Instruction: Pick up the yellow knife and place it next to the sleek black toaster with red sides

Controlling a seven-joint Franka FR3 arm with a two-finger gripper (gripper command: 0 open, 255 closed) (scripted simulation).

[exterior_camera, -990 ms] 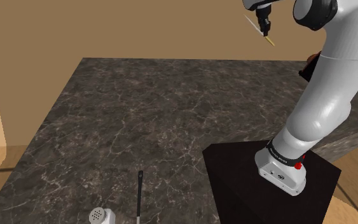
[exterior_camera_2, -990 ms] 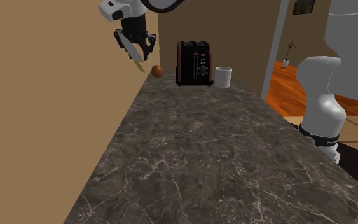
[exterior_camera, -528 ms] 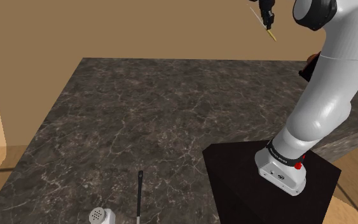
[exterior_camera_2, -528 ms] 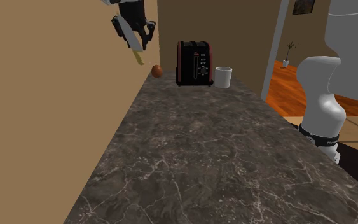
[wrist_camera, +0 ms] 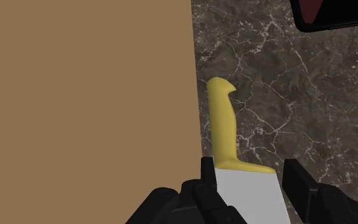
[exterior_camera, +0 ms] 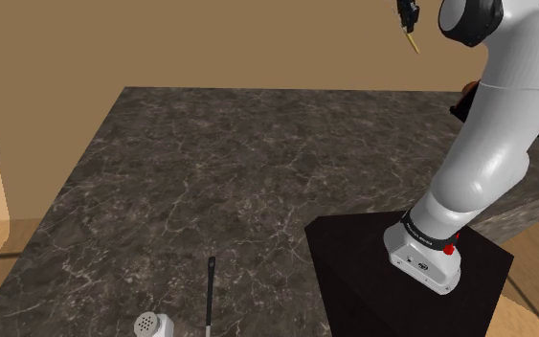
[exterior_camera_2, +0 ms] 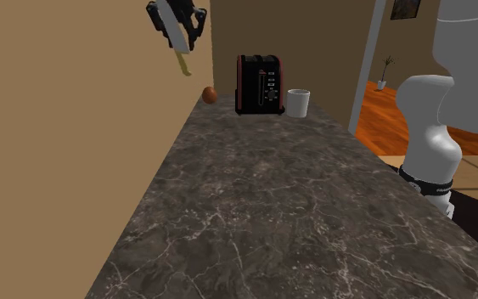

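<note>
The gripper (exterior_camera_2: 176, 19) hangs high over the counter (exterior_camera_2: 313, 229), close to the tan wall (exterior_camera_2: 75, 136), at about 11 o'clock in the second exterior view. Its jaws are pinched in on the white blade of the knife (exterior_camera_2: 181, 53), open no wider than the blade. The yellow handle points down, and the whole knife is in the air, well clear of the stone. Seen from the wrist, the fingers (wrist_camera: 206, 181) clasp the blade on either side, and the handle juts out past them along the line where wall meets counter.

The toaster (exterior_camera_2: 259, 84), black with red sides, stands at the far end of the counter. In the second exterior view it is at about 4 o'clock from the knife, well apart from it. A white cup (exterior_camera_2: 298, 103) sits just beside the toaster at its 3 o'clock, and a small brown ball (exterior_camera_2: 210, 94) lies near it at its 9 o'clock, by the wall.

In the shoulder view the gripper is at 1 o'clock. The arm (exterior_camera: 492, 144) rises from the stand (exterior_camera: 382, 287) at 5 o'clock. At 7 o'clock a thin black utensil (exterior_camera: 209, 292) lies on the counter, with a white shaker (exterior_camera: 150, 325) near its lower end.
</note>
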